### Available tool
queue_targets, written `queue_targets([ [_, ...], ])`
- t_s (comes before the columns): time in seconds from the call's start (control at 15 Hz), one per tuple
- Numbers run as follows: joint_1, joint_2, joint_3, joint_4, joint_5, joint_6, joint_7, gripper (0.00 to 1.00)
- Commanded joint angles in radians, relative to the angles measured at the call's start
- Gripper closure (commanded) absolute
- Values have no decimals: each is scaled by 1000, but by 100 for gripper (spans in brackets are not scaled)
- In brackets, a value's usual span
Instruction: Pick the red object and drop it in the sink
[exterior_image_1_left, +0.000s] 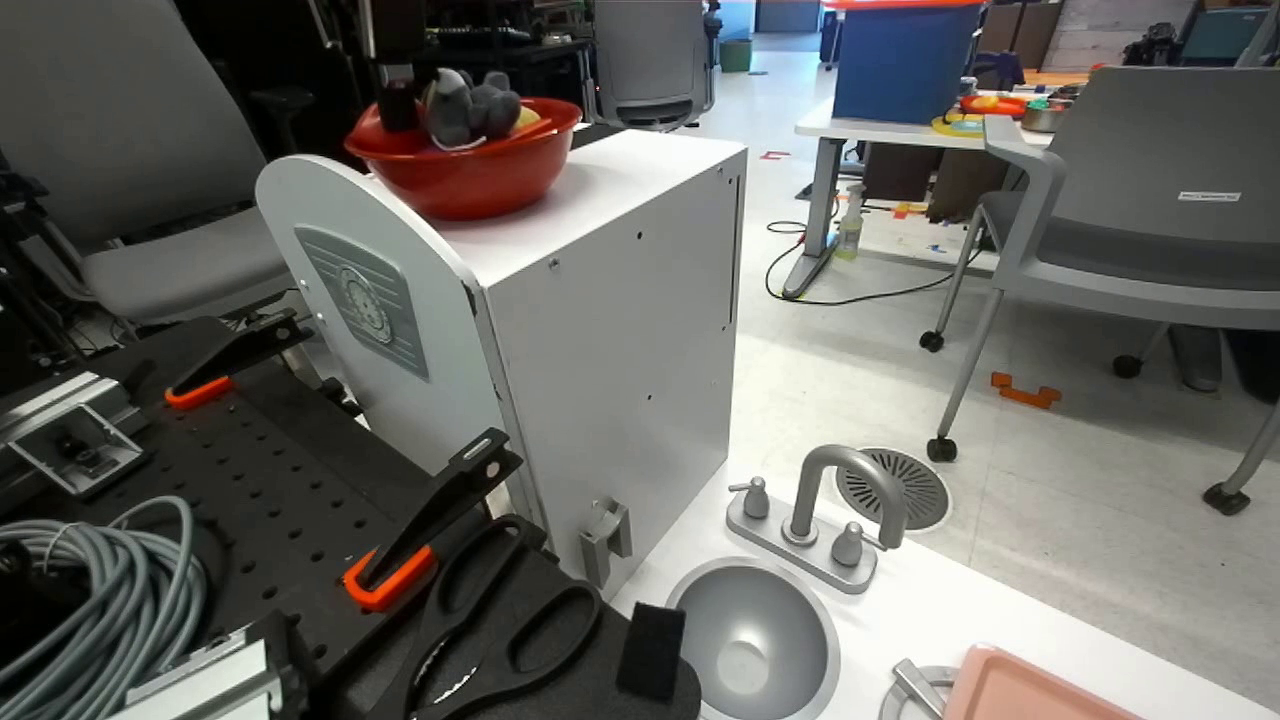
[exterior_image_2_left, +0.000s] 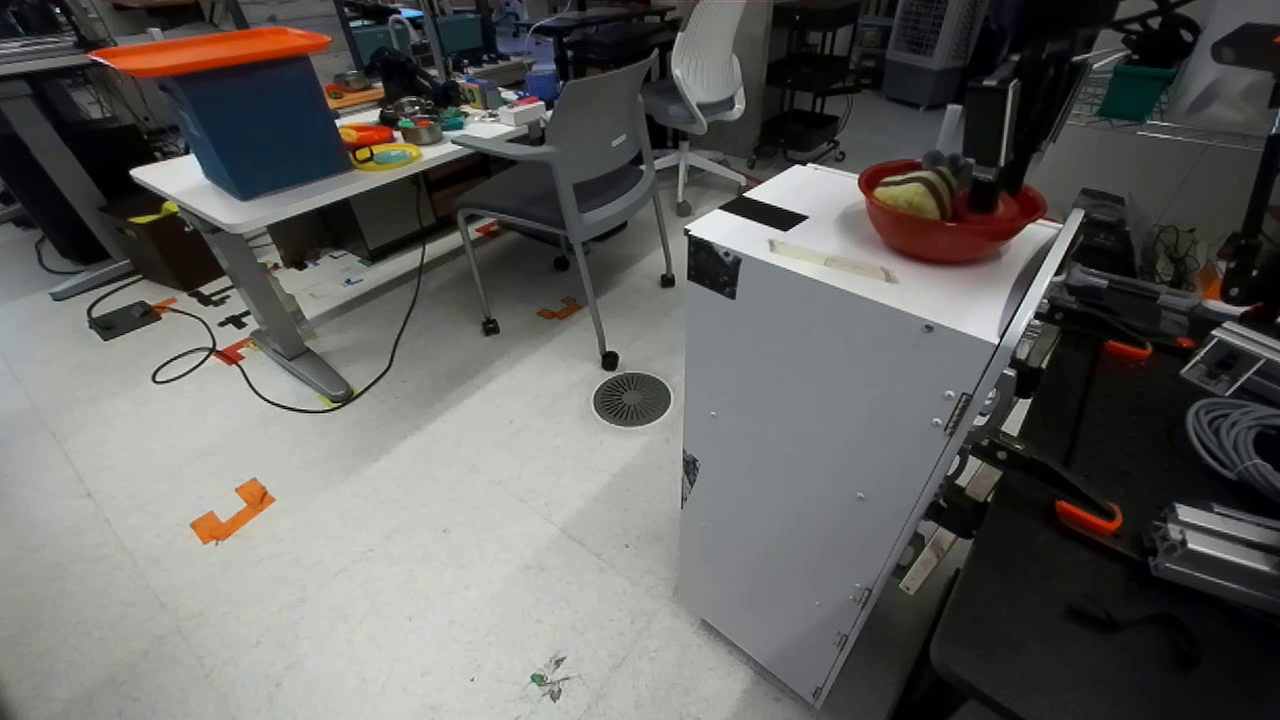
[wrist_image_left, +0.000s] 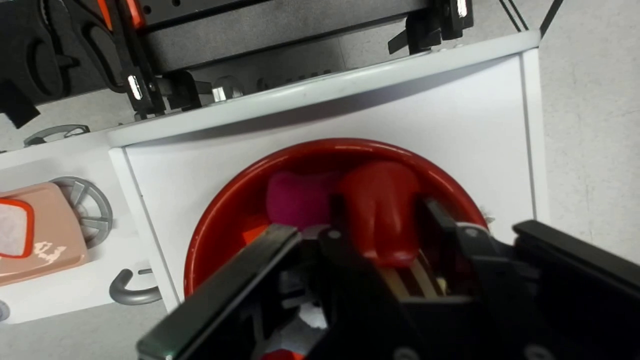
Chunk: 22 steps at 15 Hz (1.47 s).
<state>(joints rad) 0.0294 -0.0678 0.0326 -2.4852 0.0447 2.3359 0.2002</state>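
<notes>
The red object (wrist_image_left: 382, 220) lies in the larger red bowl (wrist_image_left: 345, 145) in the wrist view. It also shows in an exterior view (exterior_image_2_left: 985, 205) under the gripper. The bowl stands on the white cabinet in both exterior views (exterior_image_1_left: 480, 185) (exterior_image_2_left: 930, 240). My gripper (wrist_image_left: 381, 207) reaches down into the bowl, one finger on each side of the red object, both close against it. Whether the fingers press on it cannot be told. The grey sink (exterior_image_1_left: 755, 630) is on the lower white counter beside the cabinet; in the wrist view only its faucet (wrist_image_left: 132, 297) shows.
The bowl also holds a magenta item (wrist_image_left: 300, 200), a grey plush (exterior_image_1_left: 470, 110) and a yellow striped plush (exterior_image_2_left: 915, 195). The cabinet's raised front panel (exterior_image_1_left: 360, 250) rises beside the bowl. A pink tray (exterior_image_1_left: 1020, 690) lies near the sink. Orange-tipped clamps (exterior_image_1_left: 430, 530) hold the black table.
</notes>
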Motion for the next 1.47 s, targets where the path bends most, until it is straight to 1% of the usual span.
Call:
queue_targets([
  [0.0,-2,11,-2,19,19,-8,-28,88],
  [0.67,1,-41,2,1,11,-9,-28,88],
  [1.07,-5,-113,2,-20,-2,2,-12,88],
  [1.4,-31,-199,-14,-51,-4,10,-5,88],
])
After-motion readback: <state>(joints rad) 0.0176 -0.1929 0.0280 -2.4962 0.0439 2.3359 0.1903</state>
